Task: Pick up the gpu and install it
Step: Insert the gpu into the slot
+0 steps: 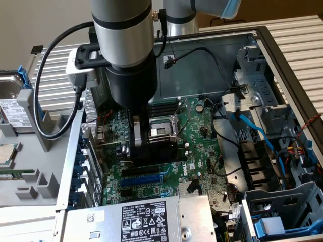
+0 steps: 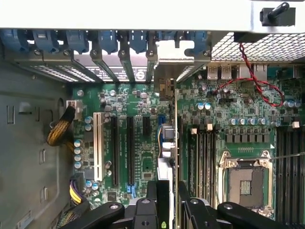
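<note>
Open PC case: exterior view has fingers clamped on gpu, black side showing; wrist view shows it edge-on above motherboard.

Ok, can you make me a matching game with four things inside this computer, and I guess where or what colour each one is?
Things:
1. gpu
2. twisted wire
3. CPU socket
4. power supply

Clues:
A. red and black
B. silver box with a black label sticker
C. held on edge by the gripper, above the slots
D. square metal frame with nothing fitted in it

Pairs: 1-C, 2-A, 3-D, 4-B
</note>
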Motion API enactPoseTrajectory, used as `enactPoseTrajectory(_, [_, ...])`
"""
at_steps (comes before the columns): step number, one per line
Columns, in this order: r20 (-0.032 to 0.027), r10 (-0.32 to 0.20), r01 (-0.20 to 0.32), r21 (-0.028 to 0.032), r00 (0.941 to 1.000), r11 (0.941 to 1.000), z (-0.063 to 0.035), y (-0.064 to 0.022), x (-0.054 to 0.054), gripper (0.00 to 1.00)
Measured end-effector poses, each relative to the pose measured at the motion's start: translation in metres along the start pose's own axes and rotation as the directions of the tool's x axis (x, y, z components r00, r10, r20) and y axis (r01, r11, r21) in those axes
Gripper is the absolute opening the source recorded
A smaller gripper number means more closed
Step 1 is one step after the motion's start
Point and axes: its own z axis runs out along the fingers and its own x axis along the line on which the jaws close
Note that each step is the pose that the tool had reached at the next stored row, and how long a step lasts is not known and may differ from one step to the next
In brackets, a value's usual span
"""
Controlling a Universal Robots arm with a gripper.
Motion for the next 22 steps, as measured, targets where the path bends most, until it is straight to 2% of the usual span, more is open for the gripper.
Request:
enactPoseTrajectory(13, [-0.0121, 0.0, 0.0, 0.0002, 0.9999, 1.0, 0.0066, 0.0048, -0.0008, 0.27])
enactPoseTrajectory(22, [-0.017, 0.0, 0.0, -0.0016, 0.9999, 1.0, 0.0082, 0.0062, -0.0009, 0.27])
